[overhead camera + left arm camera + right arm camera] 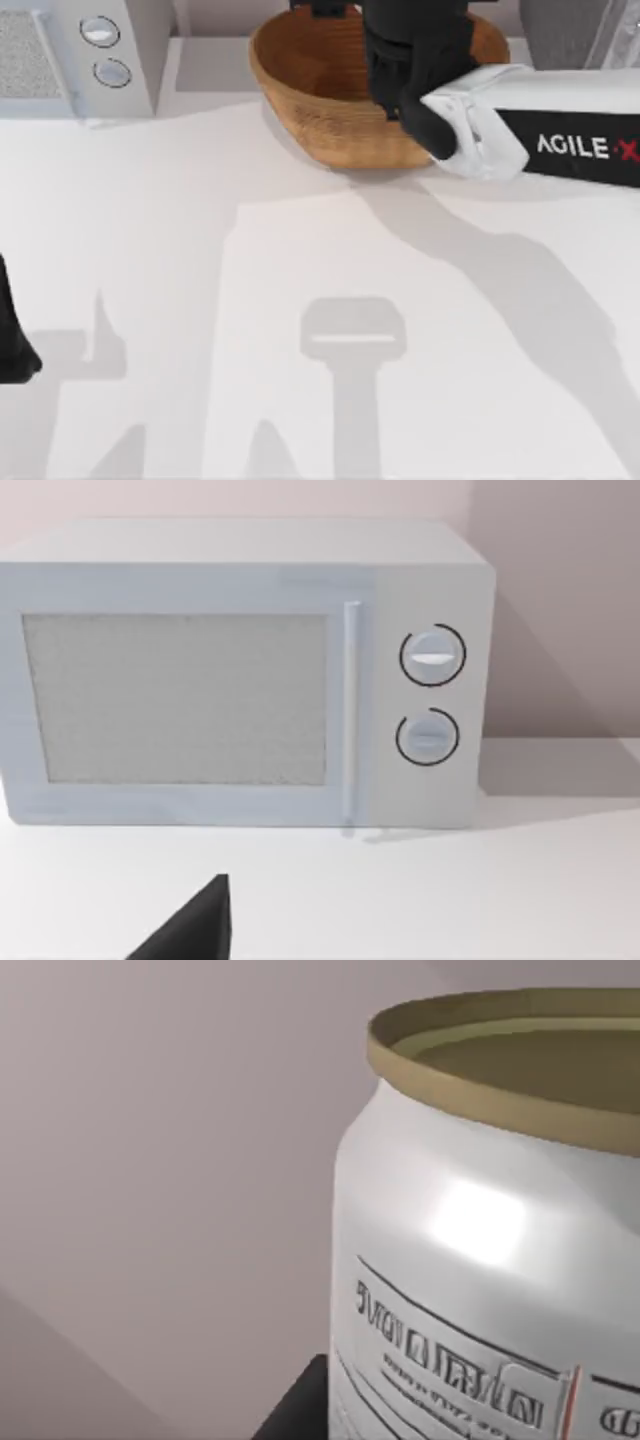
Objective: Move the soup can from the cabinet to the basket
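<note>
While the right arm reaches in from the top view's three o'clock edge, its gripper (400, 70) hangs over the basket (310, 90) near twelve o'clock, its dark body covering the bowl's right half. Its fingers are closed on the soup can. In the right wrist view the soup can (480, 1260) stands very close to the camera, upright, its gold-toned rim at the upper end and a white label with dark lettering and a thin red line lower down; a dark finger edge (295, 1405) sits just beside the can's lower side, against a plain pale wall.

The basket rests on the white tabletop (200, 260) at the back, slightly right of centre. At eleven o'clock stands the white microwave (90, 55) with two round knobs; the left wrist view faces its door (180, 700) and knobs. The left arm (15, 340) is parked at nine o'clock, low on the left edge; its fingers' state cannot be told.
</note>
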Robot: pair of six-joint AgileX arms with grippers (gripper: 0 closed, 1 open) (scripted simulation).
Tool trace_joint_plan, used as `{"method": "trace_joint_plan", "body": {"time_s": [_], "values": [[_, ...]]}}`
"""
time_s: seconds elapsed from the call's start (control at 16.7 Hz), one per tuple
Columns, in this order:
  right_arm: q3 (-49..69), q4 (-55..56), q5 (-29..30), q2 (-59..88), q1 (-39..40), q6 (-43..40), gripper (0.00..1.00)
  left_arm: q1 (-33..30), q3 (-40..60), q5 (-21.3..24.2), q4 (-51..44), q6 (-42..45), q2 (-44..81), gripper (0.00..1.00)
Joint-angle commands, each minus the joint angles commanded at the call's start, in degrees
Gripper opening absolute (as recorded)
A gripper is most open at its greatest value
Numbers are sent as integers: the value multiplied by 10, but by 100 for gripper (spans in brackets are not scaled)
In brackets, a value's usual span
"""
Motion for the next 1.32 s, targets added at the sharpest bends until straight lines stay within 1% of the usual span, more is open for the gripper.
{"method": "trace_joint_plan", "body": {"time_s": [0.18, 0.36, 1.14, 1.2, 1.32], "values": [[25, -1, -7, 20, -6, -1, 0, 0, 0, 0, 0, 0, 0, 100], [26, -1, -7, 20, -7, -1, 0, 0, 0, 0, 0, 0, 0, 100], [26, -1, -7, 20, -7, -1, 98, 0, 0, 0, 0, 0, 0, 100], [26, -1, -7, 20, -7, -1, 100, 0, 0, 0, 0, 0, 0, 100], [26, -1, -7, 20, -7, -1, 100, 0, 0, 0, 0, 0, 0, 100]]}}
